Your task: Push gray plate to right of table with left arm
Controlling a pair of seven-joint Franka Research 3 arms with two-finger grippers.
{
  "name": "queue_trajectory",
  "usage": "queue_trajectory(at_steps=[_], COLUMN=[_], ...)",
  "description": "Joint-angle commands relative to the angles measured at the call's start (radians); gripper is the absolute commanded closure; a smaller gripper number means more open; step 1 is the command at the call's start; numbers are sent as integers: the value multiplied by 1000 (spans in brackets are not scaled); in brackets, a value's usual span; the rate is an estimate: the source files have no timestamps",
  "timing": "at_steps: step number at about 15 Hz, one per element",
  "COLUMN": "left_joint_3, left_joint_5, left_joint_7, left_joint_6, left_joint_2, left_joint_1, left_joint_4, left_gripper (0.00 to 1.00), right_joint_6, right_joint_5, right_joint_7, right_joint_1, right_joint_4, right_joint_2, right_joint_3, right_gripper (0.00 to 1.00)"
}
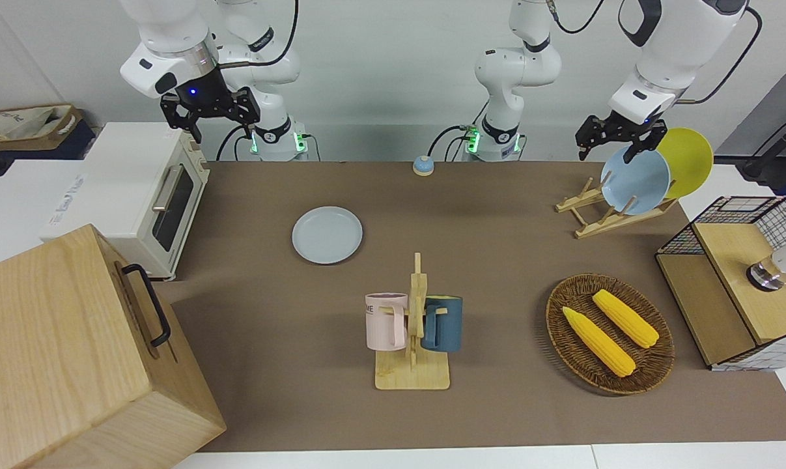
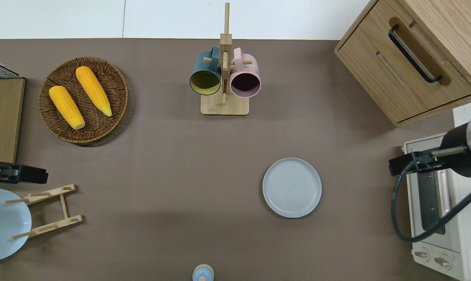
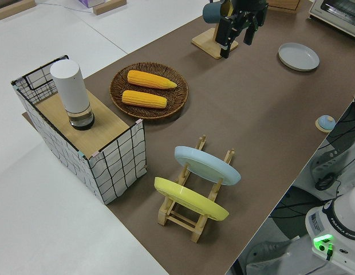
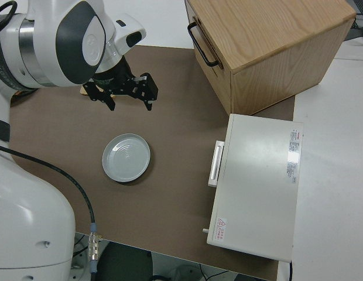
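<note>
The gray plate (image 1: 327,234) lies flat on the brown table (image 1: 497,260), nearer to the robots than the mug rack and toward the right arm's end; it also shows in the overhead view (image 2: 292,187) and the right side view (image 4: 126,157). My left gripper (image 1: 611,146) is open and empty, up in the air at the left arm's end of the table. In the overhead view the left gripper (image 2: 18,175) is over the table's edge by the plate rack, a long way from the gray plate. My right gripper (image 1: 220,124) is open and parked.
A mug rack (image 1: 413,332) with two mugs stands mid-table. A plate rack (image 1: 601,218) holds a sky-blue plate (image 1: 637,179) and a yellow plate (image 1: 686,159). A basket of corn (image 1: 611,332), a wire shelf (image 1: 744,280), a toaster oven (image 1: 145,195), a wooden cabinet (image 1: 67,352) and a small bell (image 1: 423,166) stand around.
</note>
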Motion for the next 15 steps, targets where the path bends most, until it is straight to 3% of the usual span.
queue_trajectory(at_steps=[1, 15], left_joint_3=[8, 3], left_joint_5=[-49, -29], left_joint_7=[-32, -56], left_joint_6=[-8, -5], left_joint_2=[16, 16], left_joint_1=[3, -9], left_joint_4=[31, 53], left_gripper=[7, 7], right_joint_6=[-16, -16], right_joint_5=[4, 4], right_joint_7=[13, 13], right_joint_1=[-20, -19], right_joint_4=[9, 9], right_joint_2=[-2, -2], right_joint_3=[16, 16], right_gripper=[17, 17])
